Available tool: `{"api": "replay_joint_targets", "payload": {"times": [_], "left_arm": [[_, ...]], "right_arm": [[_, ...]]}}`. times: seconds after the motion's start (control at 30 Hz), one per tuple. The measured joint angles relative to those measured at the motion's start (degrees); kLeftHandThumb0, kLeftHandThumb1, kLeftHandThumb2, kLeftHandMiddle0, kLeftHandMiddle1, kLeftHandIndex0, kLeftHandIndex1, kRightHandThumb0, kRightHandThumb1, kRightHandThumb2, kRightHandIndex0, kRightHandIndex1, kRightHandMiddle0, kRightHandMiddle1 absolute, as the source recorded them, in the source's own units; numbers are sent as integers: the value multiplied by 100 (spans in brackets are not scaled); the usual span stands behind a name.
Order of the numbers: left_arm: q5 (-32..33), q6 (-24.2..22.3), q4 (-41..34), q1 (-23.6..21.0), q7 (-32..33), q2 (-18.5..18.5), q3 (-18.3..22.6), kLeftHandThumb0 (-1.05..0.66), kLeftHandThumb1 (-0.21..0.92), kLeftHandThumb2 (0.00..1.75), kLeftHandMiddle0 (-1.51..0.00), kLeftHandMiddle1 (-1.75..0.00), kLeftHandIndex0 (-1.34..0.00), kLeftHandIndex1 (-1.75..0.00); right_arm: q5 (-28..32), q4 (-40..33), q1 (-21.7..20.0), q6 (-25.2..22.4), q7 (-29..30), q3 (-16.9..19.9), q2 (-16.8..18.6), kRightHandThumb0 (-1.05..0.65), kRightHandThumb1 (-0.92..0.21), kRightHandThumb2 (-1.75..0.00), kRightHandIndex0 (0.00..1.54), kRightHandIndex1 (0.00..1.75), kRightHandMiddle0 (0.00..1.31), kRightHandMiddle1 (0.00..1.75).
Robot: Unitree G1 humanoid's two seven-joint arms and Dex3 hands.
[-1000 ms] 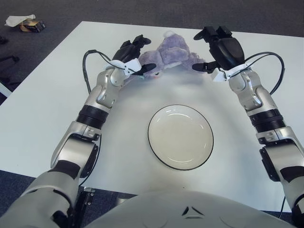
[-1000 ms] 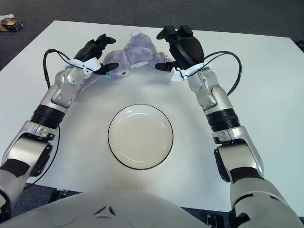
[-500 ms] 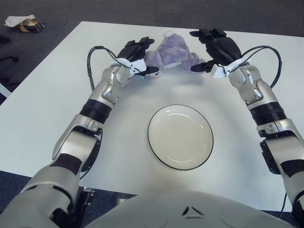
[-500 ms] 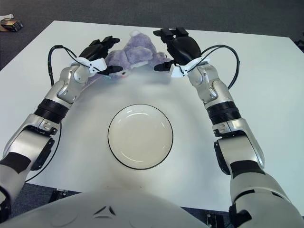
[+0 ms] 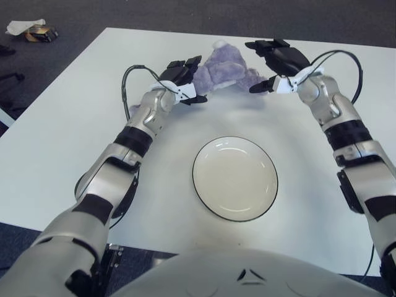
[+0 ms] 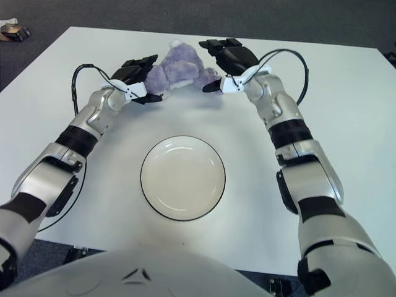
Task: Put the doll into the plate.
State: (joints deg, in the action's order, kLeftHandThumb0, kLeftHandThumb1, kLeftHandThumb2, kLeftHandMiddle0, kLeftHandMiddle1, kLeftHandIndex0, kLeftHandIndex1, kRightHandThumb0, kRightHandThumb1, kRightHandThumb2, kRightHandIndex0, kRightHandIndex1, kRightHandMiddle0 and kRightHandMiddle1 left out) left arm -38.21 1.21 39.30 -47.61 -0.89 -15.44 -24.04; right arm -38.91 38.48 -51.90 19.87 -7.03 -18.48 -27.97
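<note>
A purple plush doll lies on the white table, beyond a round white plate with a dark rim. My left hand is at the doll's left side, fingers spread and close against the plush. At the doll's right side my right hand reaches in with its fingers spread, the thumb low by the doll's edge. Neither hand has closed on the doll. The plate holds nothing.
A small brown box and crumpled paper lie on the dark floor beyond the table's far left corner. Cables loop off both forearms.
Both hands have moved inward and farther toward the doll, narrowing the gap on each side. The doll and plate have stayed where they were.
</note>
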Motion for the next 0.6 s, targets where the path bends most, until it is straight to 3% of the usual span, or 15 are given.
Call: {"api": "replay_joint_targets", "payload": {"times": [0.3,0.6], "left_arm": [[-295,181,634,-151,976,163,-187,-105,74,42,0,0,0,0],[-414,246,1260,-232,1776,390,-317,-105,76,34,0,0,0,0]], "right_arm": [[1,810,-472,207,4,-173,59,-105,-83,-30,0,0,0,0],[-11,1394,-672,189,123,-301,177,-105,-83,-30,0,0,0,0]]}}
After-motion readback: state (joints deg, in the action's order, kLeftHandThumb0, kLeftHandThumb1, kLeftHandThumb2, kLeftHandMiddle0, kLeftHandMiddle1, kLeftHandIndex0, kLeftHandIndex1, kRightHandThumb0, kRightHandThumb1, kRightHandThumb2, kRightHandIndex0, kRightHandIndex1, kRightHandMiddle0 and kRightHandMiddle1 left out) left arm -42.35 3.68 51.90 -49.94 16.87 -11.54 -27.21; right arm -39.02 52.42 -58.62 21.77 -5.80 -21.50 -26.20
